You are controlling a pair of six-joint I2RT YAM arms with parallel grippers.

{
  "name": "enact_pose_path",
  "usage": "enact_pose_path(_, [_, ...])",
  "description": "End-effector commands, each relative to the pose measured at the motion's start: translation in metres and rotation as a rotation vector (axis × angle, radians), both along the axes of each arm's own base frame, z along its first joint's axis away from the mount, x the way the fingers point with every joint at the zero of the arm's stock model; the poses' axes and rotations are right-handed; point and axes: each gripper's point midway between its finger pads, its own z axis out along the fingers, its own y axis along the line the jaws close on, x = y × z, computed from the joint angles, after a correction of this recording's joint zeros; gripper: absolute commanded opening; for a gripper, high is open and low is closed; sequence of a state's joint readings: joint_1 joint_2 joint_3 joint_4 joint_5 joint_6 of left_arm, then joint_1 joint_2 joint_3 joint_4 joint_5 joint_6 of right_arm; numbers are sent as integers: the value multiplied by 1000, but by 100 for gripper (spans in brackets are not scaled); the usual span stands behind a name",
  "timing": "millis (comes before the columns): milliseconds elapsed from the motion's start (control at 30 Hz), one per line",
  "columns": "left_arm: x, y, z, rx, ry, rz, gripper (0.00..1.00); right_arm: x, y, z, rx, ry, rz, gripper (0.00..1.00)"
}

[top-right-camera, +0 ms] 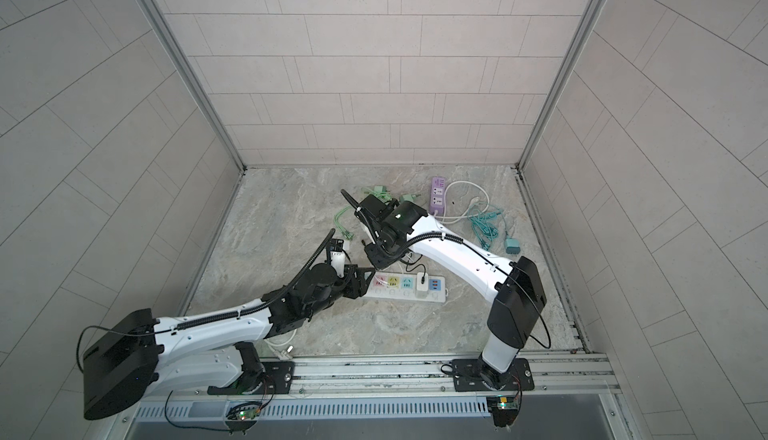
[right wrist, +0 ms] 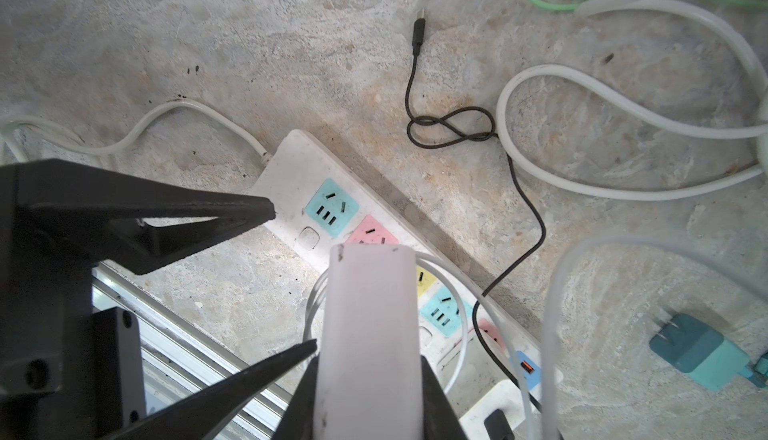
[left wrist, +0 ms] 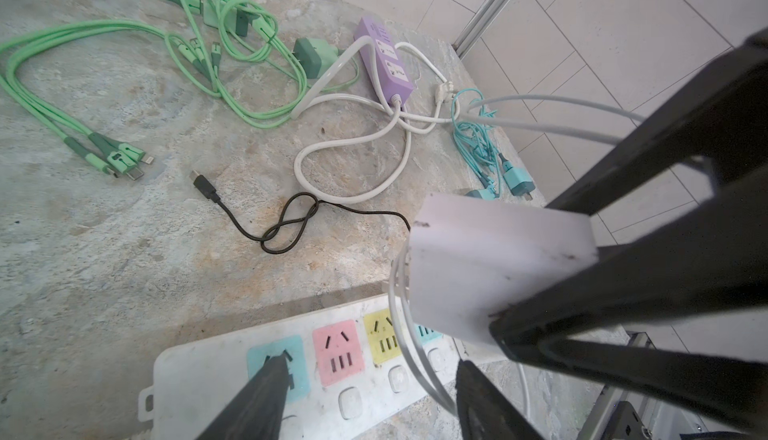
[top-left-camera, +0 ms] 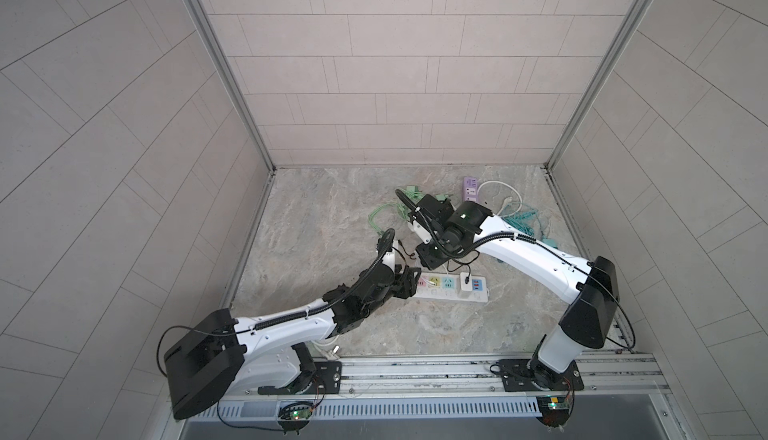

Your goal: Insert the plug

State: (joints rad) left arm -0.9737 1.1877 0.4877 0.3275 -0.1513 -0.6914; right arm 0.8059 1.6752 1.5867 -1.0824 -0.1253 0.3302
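Note:
A white power strip [top-left-camera: 440, 297] [top-right-camera: 399, 296] [left wrist: 199, 375] [right wrist: 291, 159] with blue, pink and yellow sockets lies near the front of the stone floor. My right gripper [top-left-camera: 430, 257] [top-right-camera: 376, 257] [right wrist: 368, 380] is shut on a white plug block [left wrist: 490, 259] [right wrist: 370, 326] with a thin white cable. It hangs just above the pink and yellow sockets, its prongs hidden. My left gripper [top-left-camera: 413, 284] [top-right-camera: 368, 282] [left wrist: 374, 361] [right wrist: 293, 278] is open at the strip's left end. One finger lies over the end blue socket; the other stands off the strip's near edge.
A black USB cable [left wrist: 266, 230] [right wrist: 415, 85] runs to a white adapter [top-left-camera: 466, 283] at the strip's right end. Behind lie green cables [left wrist: 124, 31], a purple strip [top-left-camera: 471, 189] [left wrist: 384, 56] with a thick white cord, and a teal charger [right wrist: 698, 350]. Walls stand close at the back and right.

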Motion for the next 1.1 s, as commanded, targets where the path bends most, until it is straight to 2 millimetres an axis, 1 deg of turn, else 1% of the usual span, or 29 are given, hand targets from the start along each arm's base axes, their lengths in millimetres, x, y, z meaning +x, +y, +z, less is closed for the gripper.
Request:
enact_pose_path(0, [7, -7, 1, 8, -13, 15, 68, -5, -1, 19, 54, -31, 0, 3])
enact_pose_path(100, [13, 0, -10, 57, -16, 58, 66, -8, -3, 33, 80, -49, 7, 3])
enact_pose_path(200, [20, 7, -12, 91, -49, 104, 66, -14, -5, 44, 112, -67, 26, 4])
enact_pose_path(233, [23, 9, -10, 96, -63, 119, 66, -16, -5, 47, 126, -73, 33, 4])
enact_pose_path(300, [27, 10, -4, 109, -88, 130, 66, -19, -5, 48, 147, -78, 47, 4])
enact_pose_path(400, [29, 5, 15, 99, -148, 104, 70, -22, -7, 43, 164, -78, 41, 4])
enact_pose_path(500, [29, 4, 33, 105, -238, 71, 74, -24, -9, 38, 166, -47, 41, 4])
enact_pose_path(567, [29, 4, 40, 137, -314, 44, 74, -23, -11, 37, 163, -38, 35, 4])
enact_pose_path(633, [26, 5, 43, 181, -397, 0, 75, -22, -11, 37, 167, -25, 28, 4])
enact_pose_path(800, [10, 8, 49, 220, -593, -89, 77, -18, -12, 36, 178, 6, 20, 4])
enact_pose_path(933, [-6, -1, 48, 281, -689, -210, 78, -11, -11, 37, 177, 17, 19, 4])
enact_pose_path(1000, [-11, -4, 49, 324, -749, -230, 79, -9, -10, 35, 167, 29, 18, 4])
enact_pose_path(1067, [-12, -6, 56, 355, -816, -224, 80, -9, -10, 33, 152, 46, 15, 4])
